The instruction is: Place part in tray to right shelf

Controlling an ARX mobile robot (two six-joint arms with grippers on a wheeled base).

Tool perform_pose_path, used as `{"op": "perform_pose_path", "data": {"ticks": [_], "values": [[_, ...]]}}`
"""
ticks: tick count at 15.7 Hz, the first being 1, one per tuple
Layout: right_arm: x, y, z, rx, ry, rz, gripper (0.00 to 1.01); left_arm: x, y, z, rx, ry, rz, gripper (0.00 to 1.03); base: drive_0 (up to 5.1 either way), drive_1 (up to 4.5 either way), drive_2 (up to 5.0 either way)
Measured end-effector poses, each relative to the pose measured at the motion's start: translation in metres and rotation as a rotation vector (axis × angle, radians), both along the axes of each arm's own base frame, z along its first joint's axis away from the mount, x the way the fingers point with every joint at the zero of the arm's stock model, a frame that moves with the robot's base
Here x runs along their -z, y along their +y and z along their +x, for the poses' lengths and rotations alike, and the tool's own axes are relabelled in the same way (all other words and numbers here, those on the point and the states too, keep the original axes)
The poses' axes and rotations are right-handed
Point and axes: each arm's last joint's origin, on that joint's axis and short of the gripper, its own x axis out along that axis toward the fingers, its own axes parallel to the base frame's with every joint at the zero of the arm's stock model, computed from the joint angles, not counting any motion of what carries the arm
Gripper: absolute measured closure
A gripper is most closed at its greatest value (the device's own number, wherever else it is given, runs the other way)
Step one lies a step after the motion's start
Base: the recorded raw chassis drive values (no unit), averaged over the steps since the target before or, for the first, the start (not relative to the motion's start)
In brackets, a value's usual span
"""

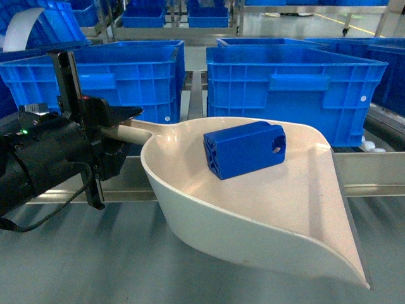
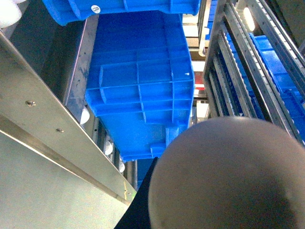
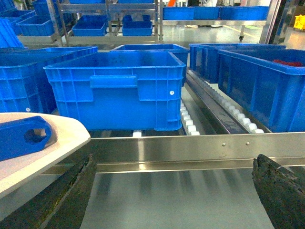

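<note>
small bright-blue hollow plastic block (image 1: 244, 149) lying on its side inside the cream dustpan-shaped plastic scoop (image 1: 285, 215), held above the table just before the flat steel shelf rail (image 3: 190, 148). left gripper (image 1: 104, 136) clenched on the scoop's handle; right gripper (image 3: 176, 191) spread wide, grasping nothing. large blue crates (image 1: 291, 82) behind.

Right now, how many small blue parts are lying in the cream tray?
1. A single blue part lies on its side in the tray, toward the back. The head view shows the whole tray floor, so none seem hidden. The left claw holds the tray's handle.
</note>
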Motion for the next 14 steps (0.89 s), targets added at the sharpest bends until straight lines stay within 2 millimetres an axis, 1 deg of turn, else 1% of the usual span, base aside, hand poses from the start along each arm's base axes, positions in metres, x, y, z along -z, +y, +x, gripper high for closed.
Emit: {"op": "perform_pose_path", "data": {"ticks": [4, 5, 9, 14], "values": [[0.0000, 0.0000, 0.0000, 0.000, 0.000, 0.000, 0.03, 0.0000, -0.0022, -0.0006, 0.011, 0.000, 0.000, 0.89, 1.3, 1.31, 1.3], [0.0002, 0.0000, 0.0001, -0.001, 0.002, 0.000, 0.03, 0.0000, 0.0023, 0.0006, -0.010, 0.000, 0.000, 0.89, 0.0, 0.00, 0.0], [-0.0007, 0.0000, -0.0003, 0.000, -0.006, 0.000, 0.03, 0.0001, -0.0020, -0.0007, 0.012, 0.000, 0.000, 0.89, 0.0, 4.34, -4.3], [0.0005, 0.0000, 0.0002, 0.000, 0.005, 0.000, 0.03, 0.0007, 0.0001, 0.0001, -0.002, 0.006, 0.003, 0.89, 0.0, 0.00, 0.0]]}}
